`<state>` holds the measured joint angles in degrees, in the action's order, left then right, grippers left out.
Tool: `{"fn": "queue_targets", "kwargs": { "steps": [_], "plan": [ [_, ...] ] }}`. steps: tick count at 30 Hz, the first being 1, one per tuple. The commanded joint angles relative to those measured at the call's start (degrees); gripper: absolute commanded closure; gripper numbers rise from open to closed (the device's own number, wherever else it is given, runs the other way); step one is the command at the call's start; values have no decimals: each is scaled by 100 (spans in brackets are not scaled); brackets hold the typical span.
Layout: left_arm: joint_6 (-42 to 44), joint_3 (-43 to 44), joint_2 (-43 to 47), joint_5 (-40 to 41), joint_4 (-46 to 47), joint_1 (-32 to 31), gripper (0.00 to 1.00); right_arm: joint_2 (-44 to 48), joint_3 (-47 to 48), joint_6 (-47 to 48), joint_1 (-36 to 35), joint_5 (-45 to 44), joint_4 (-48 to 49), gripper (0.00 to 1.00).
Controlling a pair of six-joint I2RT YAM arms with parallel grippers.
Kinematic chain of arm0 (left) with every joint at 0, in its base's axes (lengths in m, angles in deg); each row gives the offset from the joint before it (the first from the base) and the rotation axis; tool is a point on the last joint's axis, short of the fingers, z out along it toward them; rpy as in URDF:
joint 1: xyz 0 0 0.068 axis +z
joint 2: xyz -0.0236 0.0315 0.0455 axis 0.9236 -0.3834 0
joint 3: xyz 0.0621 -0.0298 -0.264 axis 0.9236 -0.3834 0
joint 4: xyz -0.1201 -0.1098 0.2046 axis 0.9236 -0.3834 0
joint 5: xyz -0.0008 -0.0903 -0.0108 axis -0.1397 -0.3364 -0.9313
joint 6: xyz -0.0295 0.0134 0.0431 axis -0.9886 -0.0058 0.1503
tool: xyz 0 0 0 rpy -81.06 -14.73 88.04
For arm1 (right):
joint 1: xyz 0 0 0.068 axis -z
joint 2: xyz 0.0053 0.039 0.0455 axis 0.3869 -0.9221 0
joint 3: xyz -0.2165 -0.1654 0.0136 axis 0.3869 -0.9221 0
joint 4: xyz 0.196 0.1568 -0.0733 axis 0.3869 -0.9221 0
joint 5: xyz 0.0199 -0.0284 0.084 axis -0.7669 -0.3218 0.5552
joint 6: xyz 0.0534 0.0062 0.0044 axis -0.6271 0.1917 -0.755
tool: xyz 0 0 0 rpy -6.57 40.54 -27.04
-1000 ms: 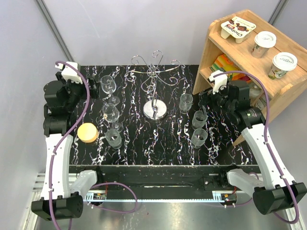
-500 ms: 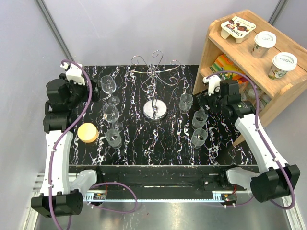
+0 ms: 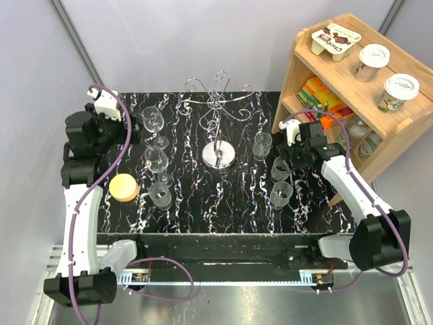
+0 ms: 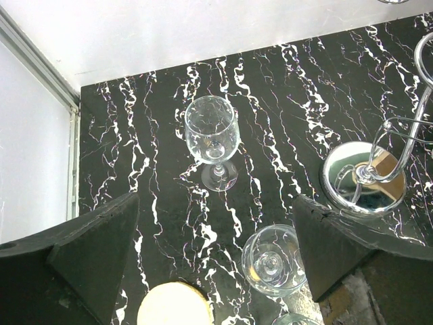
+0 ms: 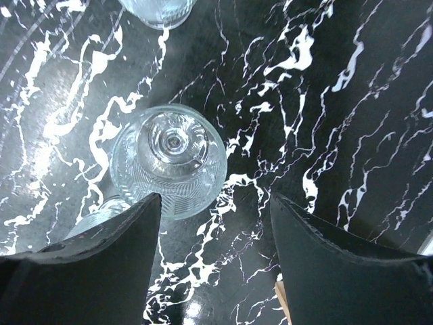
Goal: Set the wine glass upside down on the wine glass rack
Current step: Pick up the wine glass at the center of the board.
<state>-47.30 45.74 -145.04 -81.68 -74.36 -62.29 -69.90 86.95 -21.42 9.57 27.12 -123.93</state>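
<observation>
The wine glass rack [image 3: 218, 154] stands mid-table on its mirror disc, its curled arms [image 3: 220, 91] above; the disc [image 4: 364, 179] also shows in the left wrist view. Three wine glasses [image 3: 152, 120] stand in a column on the left, three ribbed ones [image 3: 281, 193] on the right. My left gripper [image 3: 132, 130] is open beside the left column, with an upright glass [image 4: 212, 139] ahead and another [image 4: 274, 261] near its right finger. My right gripper [image 5: 216, 257] is open above the table, and a ribbed glass [image 5: 169, 162] stands just beyond its left fingertip [image 5: 145, 210]. Nothing is held.
A round yellow disc [image 3: 124, 187] lies at the left edge next to the front glass. A wooden shelf [image 3: 352, 101] with cups and packets stands against the table's right side, close behind my right arm. A further ribbed glass [image 5: 155, 10] stands beyond the one near the finger.
My right arm has come down beside the right column of glasses, and its jaws have narrowed somewhat. The left gripper shifted slightly and stays wide.
</observation>
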Motion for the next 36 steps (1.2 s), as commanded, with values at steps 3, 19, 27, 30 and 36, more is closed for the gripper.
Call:
{"fn": "queue_targets", "kwargs": {
  "steps": [3, 19, 27, 30, 36],
  "plan": [
    [104, 112, 136, -100, 59, 19, 1, -456, -135, 189, -61, -145, 484, 32],
    [131, 156, 84, -143, 50, -7, 1, -1213, 138, 233, -61, -57, 538, 76],
    [105, 358, 22, -406, 120, -51, 1, -739, 805, 31, -61, 250, -129, 100],
    [-80, 498, 13, -836, 199, -51, 1, -537, 1278, -74, -61, 470, -569, 100],
    [-458, 973, -83, -2233, 226, -69, 1, -229, 2518, -250, -52, 1233, -1684, 100]
  ]
}}
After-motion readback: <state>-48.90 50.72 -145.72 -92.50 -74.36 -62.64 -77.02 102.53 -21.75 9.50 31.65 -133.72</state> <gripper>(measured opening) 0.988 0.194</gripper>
